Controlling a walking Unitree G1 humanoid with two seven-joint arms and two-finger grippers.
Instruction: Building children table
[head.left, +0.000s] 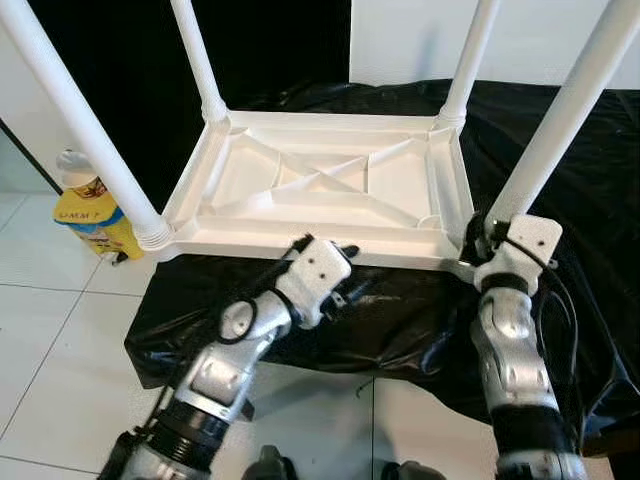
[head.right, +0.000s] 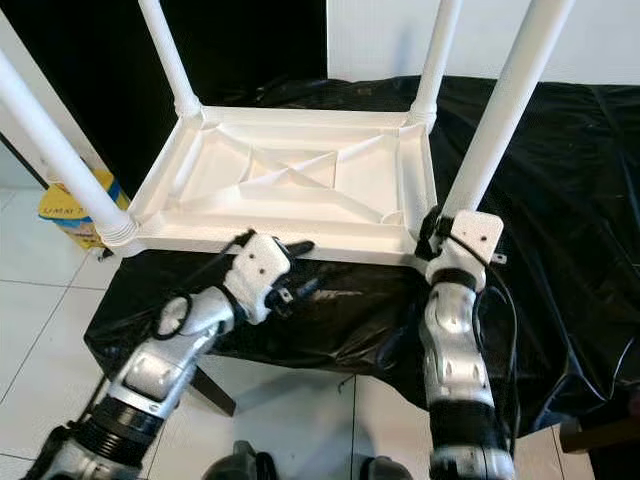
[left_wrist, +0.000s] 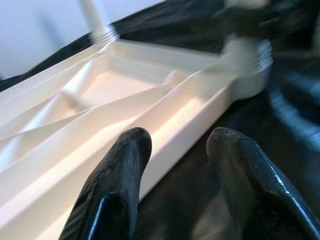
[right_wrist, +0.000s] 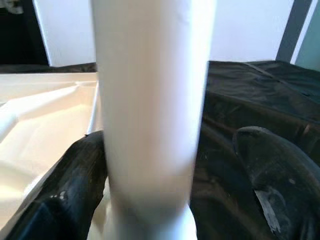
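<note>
Standing between right pincer fingers: white table leg.

Head views high; wrist views near table.

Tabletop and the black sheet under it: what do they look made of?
Tabletop: looks like moulded white plastic, semi-matte; its upturned underside shows cast-in ribs and a raised rim, and the legs match it. Black sheet: likely thin plastic film, glossy; it crinkles and catches highlights, though coated fabric can't be ruled out.
</note>
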